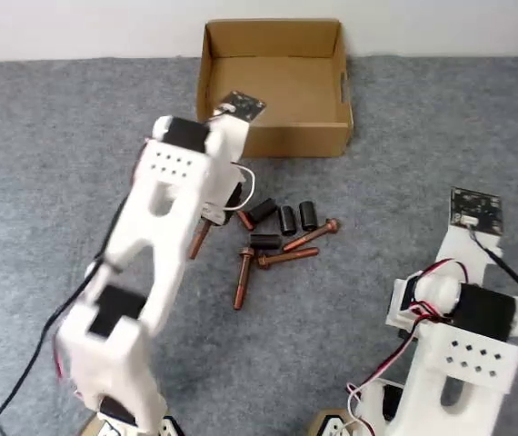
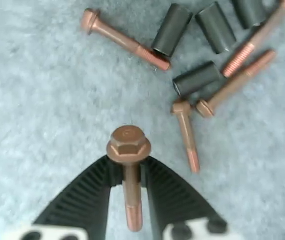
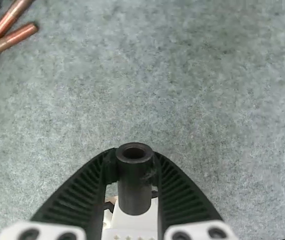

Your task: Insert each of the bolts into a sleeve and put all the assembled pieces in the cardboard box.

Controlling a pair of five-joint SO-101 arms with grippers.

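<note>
**Bolt and sleeve each gripped**

Left wrist view showed the left fingers (image 2: 92, 192) clamped on a bolt (image 2: 128, 145); right wrist view, the right fingers (image 3: 82, 200) clasping a sleeve (image 3: 133, 185). High view added the cardboard box (image 1: 277, 141) beyond loose bolts (image 1: 288, 257) and sleeves (image 1: 286, 218) on the counter (image 1: 423, 136)

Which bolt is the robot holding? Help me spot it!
Start at the cardboard box; in front lie loose bolts and sleeves. Beside them, only one bolt is pinched between the left arm's jaws.
</note>
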